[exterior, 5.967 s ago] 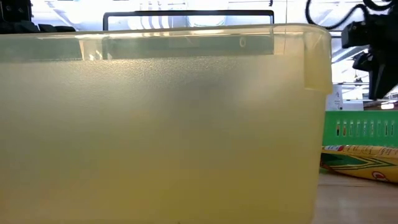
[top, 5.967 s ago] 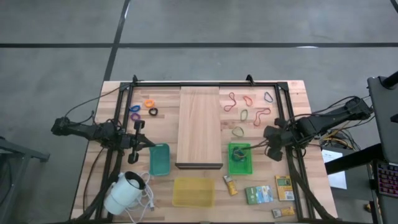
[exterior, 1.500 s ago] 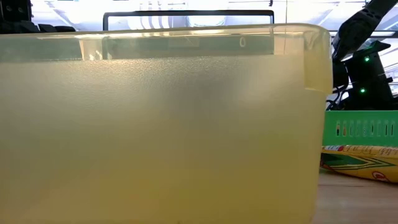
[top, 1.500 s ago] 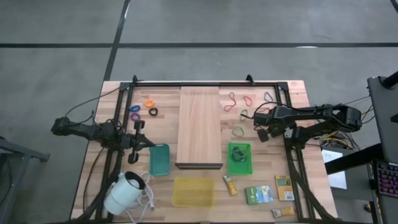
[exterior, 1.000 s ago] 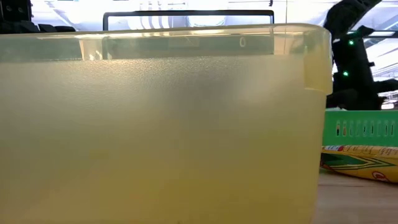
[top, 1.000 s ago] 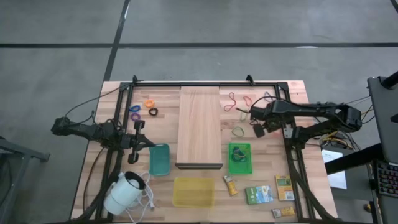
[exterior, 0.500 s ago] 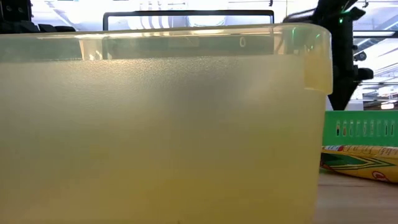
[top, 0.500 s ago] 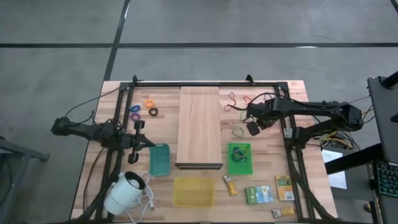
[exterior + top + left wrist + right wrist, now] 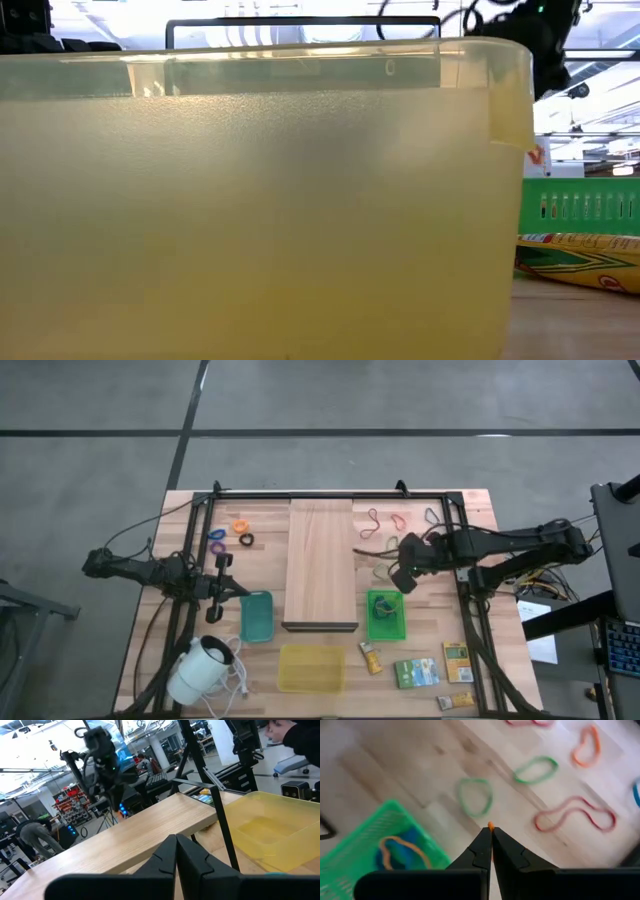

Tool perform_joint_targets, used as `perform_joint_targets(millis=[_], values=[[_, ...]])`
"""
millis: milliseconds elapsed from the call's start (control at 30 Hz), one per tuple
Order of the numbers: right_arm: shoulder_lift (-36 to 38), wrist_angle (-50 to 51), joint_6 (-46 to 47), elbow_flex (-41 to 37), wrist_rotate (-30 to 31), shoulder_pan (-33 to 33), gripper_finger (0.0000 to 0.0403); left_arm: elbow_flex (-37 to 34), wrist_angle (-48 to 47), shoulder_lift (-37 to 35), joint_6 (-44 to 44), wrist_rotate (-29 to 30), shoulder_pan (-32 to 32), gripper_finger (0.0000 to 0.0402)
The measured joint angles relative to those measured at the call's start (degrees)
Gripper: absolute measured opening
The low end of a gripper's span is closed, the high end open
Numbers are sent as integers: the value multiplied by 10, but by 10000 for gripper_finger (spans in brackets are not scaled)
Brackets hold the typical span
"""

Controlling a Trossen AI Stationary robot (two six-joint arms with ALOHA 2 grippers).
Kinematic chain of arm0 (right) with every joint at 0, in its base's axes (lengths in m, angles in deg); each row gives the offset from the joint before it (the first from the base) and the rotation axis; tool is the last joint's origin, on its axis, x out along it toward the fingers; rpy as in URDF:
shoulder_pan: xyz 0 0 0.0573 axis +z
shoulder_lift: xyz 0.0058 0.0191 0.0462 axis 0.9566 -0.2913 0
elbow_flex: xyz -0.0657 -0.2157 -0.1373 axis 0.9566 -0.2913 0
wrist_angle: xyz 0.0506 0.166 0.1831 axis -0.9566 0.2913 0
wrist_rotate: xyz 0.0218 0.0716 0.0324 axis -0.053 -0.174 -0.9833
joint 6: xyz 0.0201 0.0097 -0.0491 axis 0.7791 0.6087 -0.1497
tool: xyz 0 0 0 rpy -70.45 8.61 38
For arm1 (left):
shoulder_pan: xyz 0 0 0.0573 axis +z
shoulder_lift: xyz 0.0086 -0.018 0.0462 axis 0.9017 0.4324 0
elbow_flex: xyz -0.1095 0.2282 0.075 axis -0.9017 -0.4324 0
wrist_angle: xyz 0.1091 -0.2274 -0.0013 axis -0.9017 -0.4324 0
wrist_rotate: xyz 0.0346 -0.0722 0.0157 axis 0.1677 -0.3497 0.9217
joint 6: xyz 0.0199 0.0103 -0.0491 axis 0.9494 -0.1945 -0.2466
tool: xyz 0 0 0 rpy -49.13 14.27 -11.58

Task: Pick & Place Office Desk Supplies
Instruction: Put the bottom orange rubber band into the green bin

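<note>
Rubber bands lie on the table's far right part: green point(image 9: 475, 796), green point(image 9: 536, 770), red point(image 9: 575, 812), orange point(image 9: 585, 745). Above them, just beyond the green basket point(image 9: 386, 615), hangs my right gripper point(image 9: 398, 580), shut and pointing steeply down, with a small orange bit point(image 9: 490, 826) at its fingertips. The basket point(image 9: 365, 850) holds a tan band and a blue one. Small orange point(image 9: 239, 526), purple and black rings rest at the far left. My left gripper point(image 9: 222, 588) waits at the left, level and shut point(image 9: 176, 840) on nothing. My right gripper pinches a small orange bit point(image 9: 490, 825) between its two fingertips. The fingers come from above, slanting down. Only the orange tip shows above the shut fingers; what hangs below them is hidden by the gripper itself. It is clear of the table.
A long wooden board point(image 9: 322, 565) lies mid-table. A teal basket point(image 9: 256, 615), a yellow bin point(image 9: 312, 668) that fills the low view point(image 9: 260, 200), a white corded device point(image 9: 200, 670) and several packets point(image 9: 415, 672) sit along the near side. A black frame rail point(image 9: 330, 494) borders the table.
My right gripper has risen from over the rubber bands and swung toward the table's left and far side, coming closer to the green basket, with its wrist turning as it went. It has closed. The left arm has kept still.
</note>
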Motion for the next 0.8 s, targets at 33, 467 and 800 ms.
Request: perform_joint_targets(millis=[33,467,800], values=[[0,-12,-5,0,1,11,8,0,0,0,0,0,0,12],[-17,-104,-65,-15,-2,99,8,0,0,0,0,0,0,12],[-30,-193,-70,-48,-54,144,8,0,0,0,0,0,-1,12]])
